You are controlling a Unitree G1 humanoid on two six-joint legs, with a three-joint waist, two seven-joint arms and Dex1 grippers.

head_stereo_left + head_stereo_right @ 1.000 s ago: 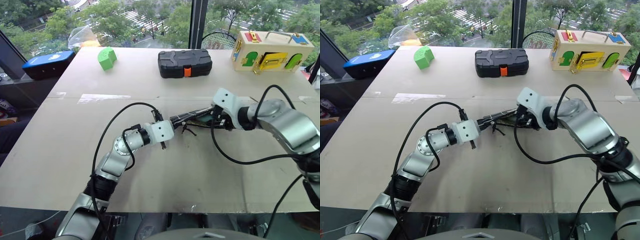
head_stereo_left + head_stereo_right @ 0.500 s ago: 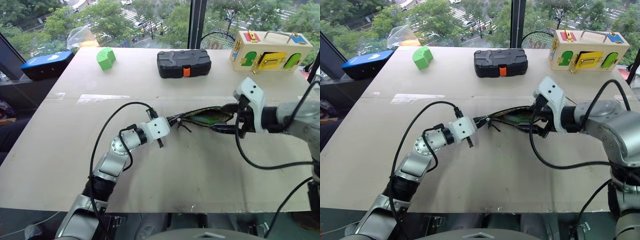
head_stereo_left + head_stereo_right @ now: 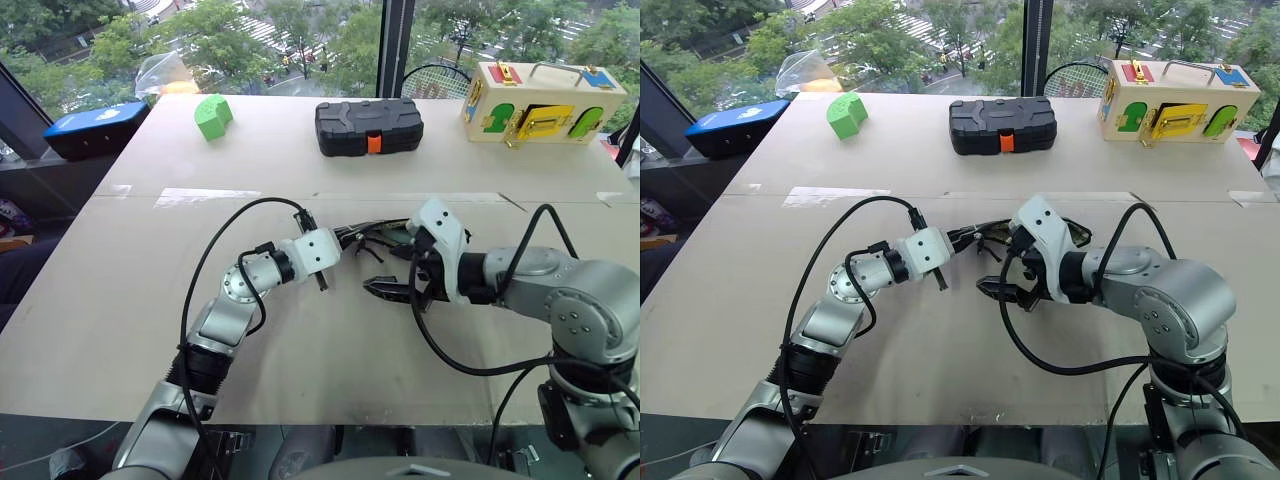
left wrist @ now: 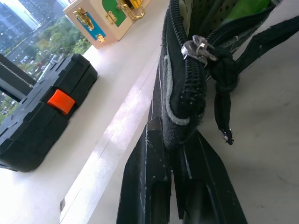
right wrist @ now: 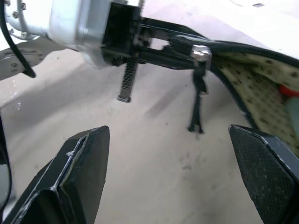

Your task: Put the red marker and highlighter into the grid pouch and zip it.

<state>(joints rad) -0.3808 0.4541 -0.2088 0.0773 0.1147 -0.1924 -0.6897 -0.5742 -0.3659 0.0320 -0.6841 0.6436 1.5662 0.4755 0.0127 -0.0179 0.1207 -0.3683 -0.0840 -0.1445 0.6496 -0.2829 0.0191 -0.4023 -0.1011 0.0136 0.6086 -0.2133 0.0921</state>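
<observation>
Right wrist view: wide-open, empty right gripper [image 5: 173,177] faces the zipper pull cord [image 5: 198,100] of the black grid-lined fabric pouch [image 4: 187,88], whose end the left gripper [image 4: 175,186] pinches.

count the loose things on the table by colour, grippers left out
black: 2, the grid pouch and the hard case
green: 1, the block
blue: 1, the flat case at the table's edge
wood with coloured doors: 1, the latch box
total: 5
</observation>
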